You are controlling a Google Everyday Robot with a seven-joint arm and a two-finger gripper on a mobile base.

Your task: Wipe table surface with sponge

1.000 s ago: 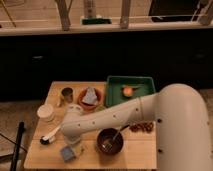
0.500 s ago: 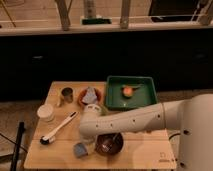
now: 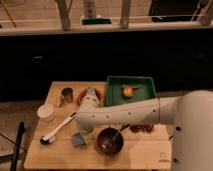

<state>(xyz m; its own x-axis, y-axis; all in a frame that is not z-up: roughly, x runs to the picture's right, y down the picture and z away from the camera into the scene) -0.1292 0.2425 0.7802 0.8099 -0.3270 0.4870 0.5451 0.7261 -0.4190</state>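
Wooden table (image 3: 145, 150), gripper (image 3: 85, 134) at sponge (image 3: 79, 139)

a single raised view looks down across the wooden table (image 3: 145, 150) toward dark cabinets, the tool (image 3: 86, 132) near mid-frame.

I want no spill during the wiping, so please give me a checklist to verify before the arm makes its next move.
1. Gripper is over the small blue-grey sponge: ok.
2. Grip on the sponge: cannot tell.
3. Dark brown round bowl right beside the sponge, spoon inside: not ok, collision risk.
4. Long white-handled dish brush lies left of the sponge: not ok, obstructs wiping.
5. Wooden table has bare surface at front right: ok.
6. Green rectangular tray sits at the back, away from the sponge: ok.
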